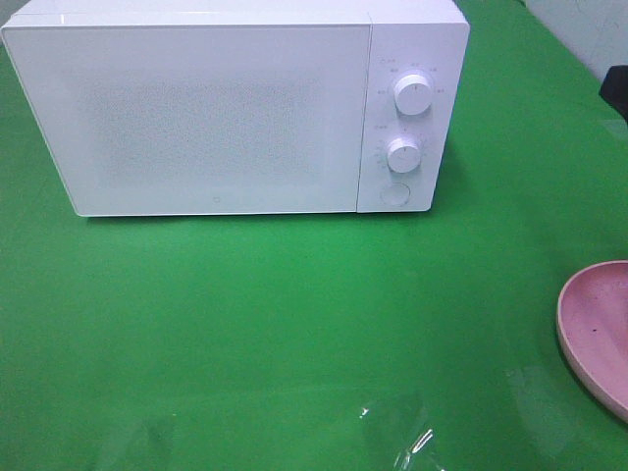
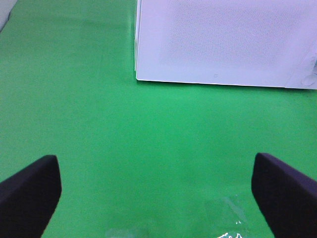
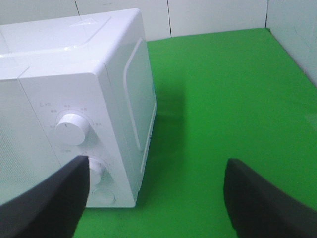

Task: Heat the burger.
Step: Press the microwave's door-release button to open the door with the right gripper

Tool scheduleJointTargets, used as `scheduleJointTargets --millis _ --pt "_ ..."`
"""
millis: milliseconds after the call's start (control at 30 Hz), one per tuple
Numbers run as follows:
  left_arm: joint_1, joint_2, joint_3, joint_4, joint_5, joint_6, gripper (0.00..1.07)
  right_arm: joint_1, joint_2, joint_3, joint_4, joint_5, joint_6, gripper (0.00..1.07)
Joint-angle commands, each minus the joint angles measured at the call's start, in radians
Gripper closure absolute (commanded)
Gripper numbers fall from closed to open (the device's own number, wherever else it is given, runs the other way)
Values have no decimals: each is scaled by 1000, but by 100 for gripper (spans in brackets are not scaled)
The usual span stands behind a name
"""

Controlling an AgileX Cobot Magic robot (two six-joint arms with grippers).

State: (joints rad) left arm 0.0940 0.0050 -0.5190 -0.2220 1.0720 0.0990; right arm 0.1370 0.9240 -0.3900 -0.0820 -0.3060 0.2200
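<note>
Pink flat round plate (image 1: 597, 329) cropped by frame edge. White box microwave (image 1: 216, 118): door hides interior, dial print unreadable. Lower white knob (image 3: 96, 172) partly behind finger of right end effector (image 3: 156, 168).

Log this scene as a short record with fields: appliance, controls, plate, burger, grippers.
microwave: white, door shut, at the back of the green table
controls: upper knob, lower knob, round button below them, right of the door
pink plate: right edge of the high view, cut off; visible part bare
burger: not in view
left gripper: open, empty
right gripper: open, empty, facing the microwave's control end
</note>
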Motion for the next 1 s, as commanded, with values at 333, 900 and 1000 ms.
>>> scheduleJointTargets --millis 333,900,1000 --pt "3 -1 3 -7 -8 -1 10 -2 308 2 91 -376 -220 35" --pt "3 -1 3 -7 -8 -1 10 424 503 46 683 -798 -584 35" --pt "3 -1 3 -7 -8 -1 10 472 518 46 726 -823 -584 35"
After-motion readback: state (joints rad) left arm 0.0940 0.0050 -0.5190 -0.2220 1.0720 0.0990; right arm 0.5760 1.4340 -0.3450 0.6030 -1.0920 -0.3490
